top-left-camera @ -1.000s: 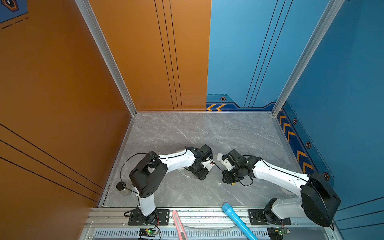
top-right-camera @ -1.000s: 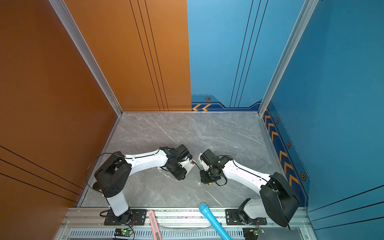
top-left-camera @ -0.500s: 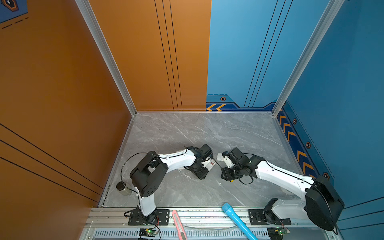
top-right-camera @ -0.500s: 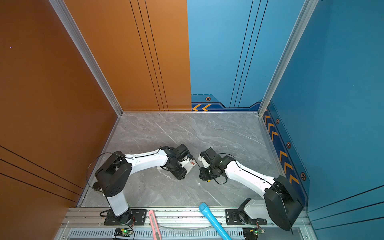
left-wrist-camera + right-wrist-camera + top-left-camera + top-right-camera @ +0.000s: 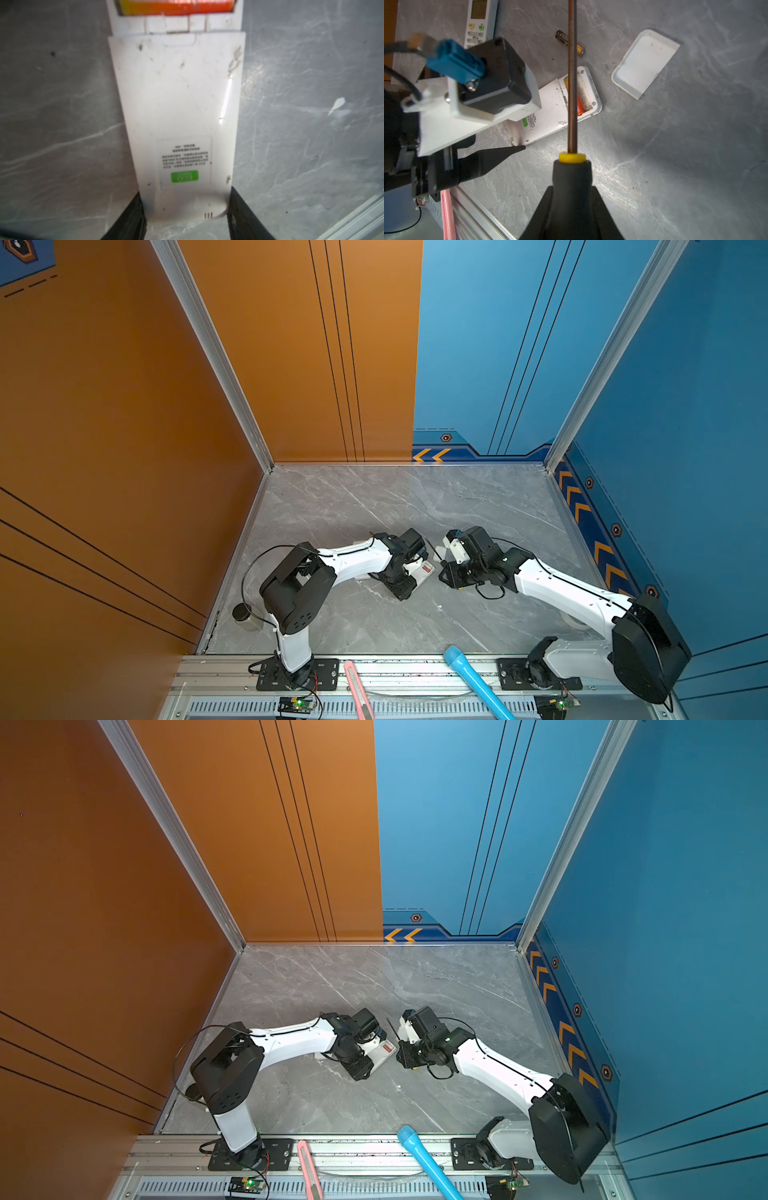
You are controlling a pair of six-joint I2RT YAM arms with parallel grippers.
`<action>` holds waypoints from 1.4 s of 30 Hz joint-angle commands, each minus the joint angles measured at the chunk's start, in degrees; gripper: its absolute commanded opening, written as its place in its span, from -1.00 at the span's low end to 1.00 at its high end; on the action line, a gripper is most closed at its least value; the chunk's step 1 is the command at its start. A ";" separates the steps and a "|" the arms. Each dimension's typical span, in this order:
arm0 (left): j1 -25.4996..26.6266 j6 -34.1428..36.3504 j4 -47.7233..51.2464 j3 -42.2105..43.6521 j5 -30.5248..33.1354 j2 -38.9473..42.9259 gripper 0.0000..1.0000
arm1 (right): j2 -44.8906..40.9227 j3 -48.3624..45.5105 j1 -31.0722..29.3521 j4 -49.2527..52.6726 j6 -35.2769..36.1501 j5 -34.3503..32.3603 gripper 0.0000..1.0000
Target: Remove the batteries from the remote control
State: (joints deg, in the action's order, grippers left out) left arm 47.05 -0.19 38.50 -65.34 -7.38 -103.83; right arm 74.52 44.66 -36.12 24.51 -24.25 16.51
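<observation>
The white remote control [image 5: 178, 99] lies face down on the grey table, its battery bay uncovered. My left gripper [image 5: 186, 207] is shut on its closed end, one finger at each side. A red-orange battery [image 5: 580, 104] sits in the bay, also seen as the battery [image 5: 176, 7] in the left wrist view. A dark battery with an orange end [image 5: 561, 36] lies loose beyond the remote. My right gripper [image 5: 571, 207] is shut on a black-and-yellow screwdriver [image 5: 572, 166]; its shaft crosses above the bay, tip out of frame. In both top views the grippers [image 5: 409, 580] [image 5: 446, 574] face each other.
The white battery cover [image 5: 645, 62] lies inside-up beside the remote. A second remote with a display [image 5: 479, 22] lies farther off. On the front rail rest a blue torch [image 5: 473, 680] and a pink knife [image 5: 357, 689]. A small metal cylinder [image 5: 245, 616] stands at the left wall.
My right gripper with the screwdriver has shifted slightly farther back and toward the remote. The left arm and the remote have not moved.
</observation>
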 commanded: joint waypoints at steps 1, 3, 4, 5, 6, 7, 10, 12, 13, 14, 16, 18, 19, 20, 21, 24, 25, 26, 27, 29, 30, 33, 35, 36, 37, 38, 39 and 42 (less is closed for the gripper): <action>1.29 2.04 -5.10 1.80 -3.61 -4.77 -0.78 | -2.56 -0.07 1.25 2.69 0.61 -0.50 -1.00; 1.55 2.08 -5.13 1.73 -2.76 -4.72 -0.77 | -2.71 0.79 1.85 5.25 0.99 0.71 -1.00; 1.60 2.12 -4.90 1.67 -2.69 -4.80 -0.78 | -2.60 1.29 2.01 6.70 1.21 1.95 -1.00; 1.72 2.19 -4.71 1.52 -2.36 -4.85 -0.78 | -2.23 2.07 2.02 9.13 1.43 2.49 -1.00; 1.89 2.20 -4.66 1.53 -1.94 -4.87 -0.78 | -1.86 2.99 2.02 12.01 1.92 3.07 -1.00; 2.14 2.31 -4.62 1.52 -1.45 -4.86 -0.77 | -1.38 3.79 1.93 14.77 2.48 4.23 -1.00; 2.95 2.40 -4.58 1.62 1.15 -4.25 -0.75 | -0.77 6.58 1.99 22.42 3.48 5.13 -1.00; 3.46 2.48 -4.65 1.76 2.76 -3.65 -0.72 | 0.01 9.19 2.32 26.93 4.22 6.66 -1.00; 3.82 2.54 -4.75 1.84 3.84 -3.34 -0.65 | 0.70 10.76 2.28 29.15 4.80 7.72 -1.00; 4.28 2.84 -4.82 1.95 5.41 -2.86 -0.55 | 1.77 12.59 2.25 31.84 5.40 8.09 -1.00; 4.89 3.47 -5.08 2.14 7.09 -2.05 -0.39 | 4.22 15.42 2.28 36.50 7.08 9.77 -1.00; 5.07 3.82 -5.74 2.58 7.65 -1.12 -0.12 | 6.56 17.55 2.21 39.73 7.42 11.13 -1.00; 5.19 4.04 -6.13 2.80 8.21 -0.61 0.01 | 7.62 18.57 2.19 40.88 7.84 12.18 -1.00; 5.23 4.21 -6.46 3.06 8.28 -0.30 0.12 | 8.56 19.43 2.15 41.94 7.99 12.36 -1.00; 5.14 4.29 -6.57 3.12 8.09 -0.08 0.18 | 9.22 20.42 2.27 42.61 7.99 12.07 -1.00; 4.72 4.51 -6.60 3.03 7.10 0.03 0.27 | 11.88 22.86 2.78 45.07 8.23 12.05 -1.00; 4.59 4.62 -6.52 3.00 6.63 -0.03 0.28 | 12.87 23.72 2.76 46.00 8.37 12.29 -1.00; 4.62 4.74 -6.53 2.94 6.26 -0.14 0.28 | 13.92 24.51 2.55 47.16 8.69 12.48 -1.00; 4.71 4.92 -6.52 2.94 6.32 -0.21 0.29 | 14.63 25.22 2.18 48.06 8.99 12.34 -1.00; 4.72 4.93 -6.33 2.94 6.95 -0.40 0.29 | 16.31 26.61 1.59 50.29 9.67 11.68 -1.00; 4.72 4.93 -6.29 2.95 7.14 -0.41 0.30 | 16.96 27.25 1.45 51.35 9.97 11.12 -1.00; 4.75 4.67 -6.33 3.11 7.91 0.01 0.39 | 17.77 28.57 1.42 52.90 10.09 9.82 -1.00; 4.92 4.67 -6.33 2.96 8.42 0.38 0.43 | 18.45 29.04 1.41 53.94 10.56 9.66 -1.00; 5.00 4.71 -6.33 2.86 8.52 0.47 0.44 | 18.85 29.43 1.34 54.34 10.93 9.40 -1.00; 5.06 4.72 -6.33 2.77 8.59 0.47 0.45 | 19.21 29.71 1.31 54.59 11.09 9.17 -1.00; 5.20 4.67 -6.42 2.68 8.84 0.44 0.45 | 19.54 30.03 1.38 54.67 11.13 8.94 -1.00; 5.27 4.67 -6.42 2.75 9.33 0.43 0.46 | 19.73 30.26 1.46 54.68 11.08 8.60 -1.00; 5.37 4.40 -6.94 3.08 9.99 0.47 0.46 | 21.11 31.47 1.43 55.30 11.59 7.74 -1.00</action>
State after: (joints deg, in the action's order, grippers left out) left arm 51.81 3.64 33.98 -63.55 0.49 -102.87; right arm 94.50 74.08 -34.50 76.79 -14.35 26.37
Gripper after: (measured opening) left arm 0.732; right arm 0.278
